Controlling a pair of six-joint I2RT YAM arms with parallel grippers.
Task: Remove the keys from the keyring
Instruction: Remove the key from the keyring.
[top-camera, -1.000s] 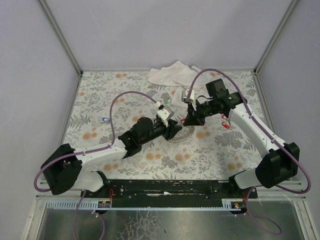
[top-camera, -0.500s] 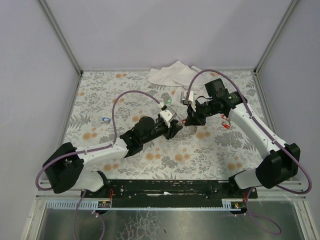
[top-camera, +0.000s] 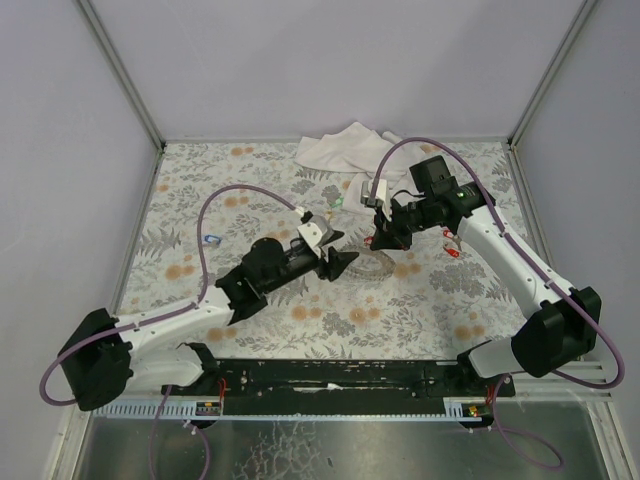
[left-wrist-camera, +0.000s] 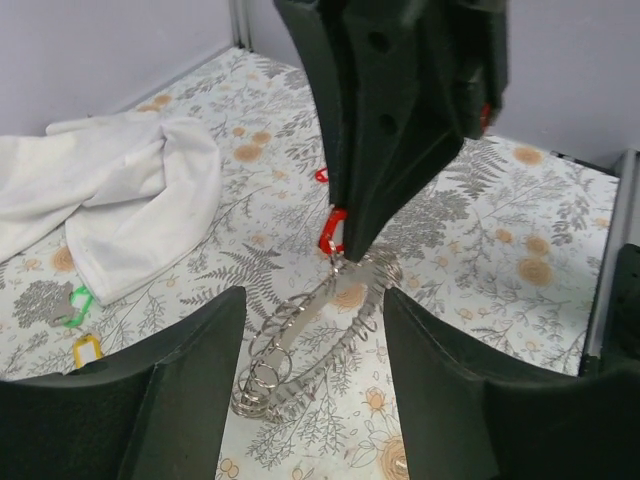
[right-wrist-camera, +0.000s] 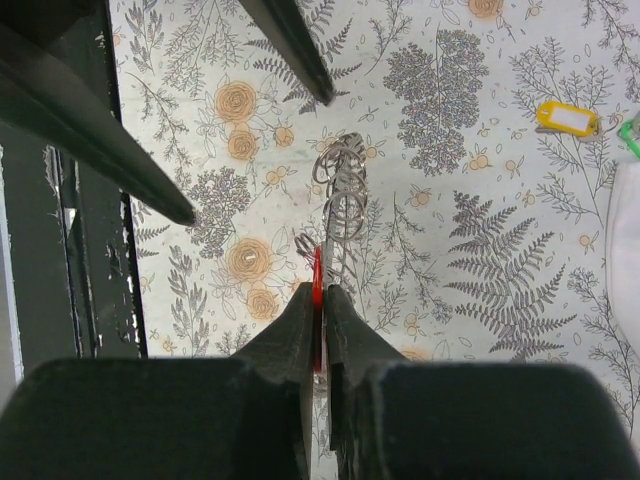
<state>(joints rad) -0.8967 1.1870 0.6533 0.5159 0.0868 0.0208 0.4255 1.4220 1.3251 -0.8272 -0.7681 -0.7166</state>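
**One red key pinched, chain hanging above the tabletop**

Far left on the flowered tabletop lies one blue key, well apart from everything else. Next comes the left arm's pair of fingers, spread wide and holding nothing, one on each side of the keyring. There is one keyring, a silvery chain of linked rings. It hangs in the air, clear of the tabletop, and its far end lifts up to a single red key. Off to the side, near a crumpled white cloth at the back edge, lie one green key and one yellow key, just beside each other and free of the chain. The right arm's two fingers are pressed together on the red key, pinching it above the chain. Furthest right, beneath the right forearm, sit small red bits, too tiny to count for certain.
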